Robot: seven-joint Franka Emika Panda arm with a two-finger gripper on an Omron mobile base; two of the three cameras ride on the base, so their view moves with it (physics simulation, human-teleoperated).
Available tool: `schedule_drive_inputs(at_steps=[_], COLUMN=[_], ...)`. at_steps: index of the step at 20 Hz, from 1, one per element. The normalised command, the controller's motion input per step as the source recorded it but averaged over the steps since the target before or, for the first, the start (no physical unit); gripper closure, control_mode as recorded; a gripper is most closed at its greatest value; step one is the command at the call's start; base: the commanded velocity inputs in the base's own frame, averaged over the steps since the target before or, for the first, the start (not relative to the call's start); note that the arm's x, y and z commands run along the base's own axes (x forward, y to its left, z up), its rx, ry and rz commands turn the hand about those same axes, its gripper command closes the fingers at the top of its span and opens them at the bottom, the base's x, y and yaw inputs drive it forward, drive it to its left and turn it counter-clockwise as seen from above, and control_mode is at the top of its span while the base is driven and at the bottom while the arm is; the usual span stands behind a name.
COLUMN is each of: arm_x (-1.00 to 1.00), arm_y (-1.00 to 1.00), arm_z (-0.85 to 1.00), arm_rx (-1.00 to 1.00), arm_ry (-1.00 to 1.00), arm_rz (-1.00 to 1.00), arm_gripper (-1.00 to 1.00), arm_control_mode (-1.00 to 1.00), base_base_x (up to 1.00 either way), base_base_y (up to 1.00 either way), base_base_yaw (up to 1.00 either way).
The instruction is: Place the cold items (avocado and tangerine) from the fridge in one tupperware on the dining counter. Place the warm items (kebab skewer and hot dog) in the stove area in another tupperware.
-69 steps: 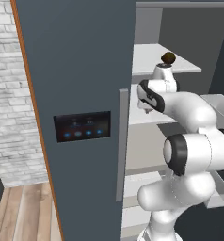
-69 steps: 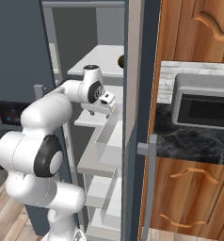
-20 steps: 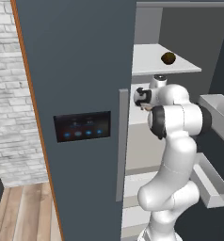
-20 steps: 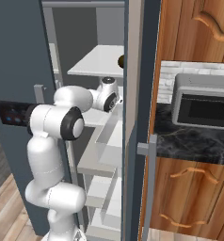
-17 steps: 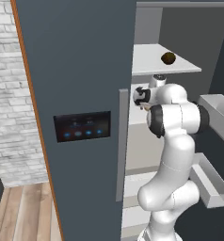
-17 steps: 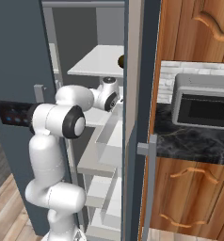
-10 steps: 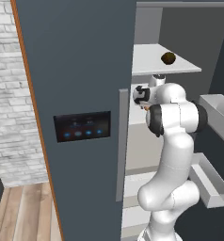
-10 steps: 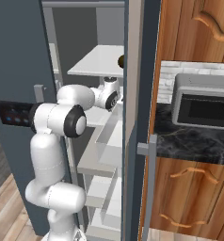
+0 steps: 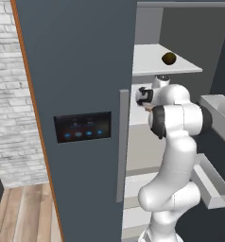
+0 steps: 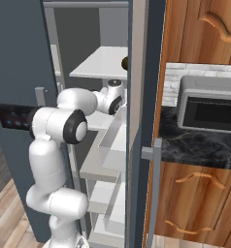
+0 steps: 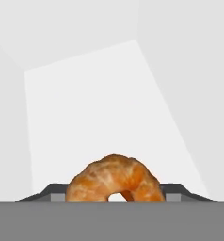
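The arm reaches into the open fridge, its fingers standing on either side of the orange tangerine on the white shelf; they sit just beside its flanks, but whether they press on it I cannot tell. The dark avocado lies on the upper shelf, above and to the right of the wrist. To the right of the fridge, a microwave stands on the dark stone table above wooden cabinets.
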Motion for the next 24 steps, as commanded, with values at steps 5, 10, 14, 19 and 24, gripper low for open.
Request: schedule_drive_inputs(at_steps=[5, 10, 14, 19, 24], arm_x=[-0.84, -1.00, -0.87, -0.93, -1.00], arm_y=[0.00, 0.04, 0.17, 0.21, 0.25], arm_z=[-0.21, 0.34, 0.74, 0.63, 0.51], arm_rx=[0.00, 0.00, 0.00, 0.00, 0.00], arm_ry=[-0.14, -0.07, 0.00, 0.02, 0.03], arm_rz=[0.00, 0.00, -0.01, -0.02, 0.00], arm_gripper=[1.00, 1.00, 1.00, 1.00, 1.00], arm_control_mode=[-1.00, -1.00, -1.00, -1.00, -1.00], base_base_x=[0.00, 0.00, 0.00, 0.00, 0.00], base_base_y=[0.00, 0.00, 0.00, 0.00, 0.00], base_base_yaw=[0.00, 0.00, 0.00, 0.00, 0.00])
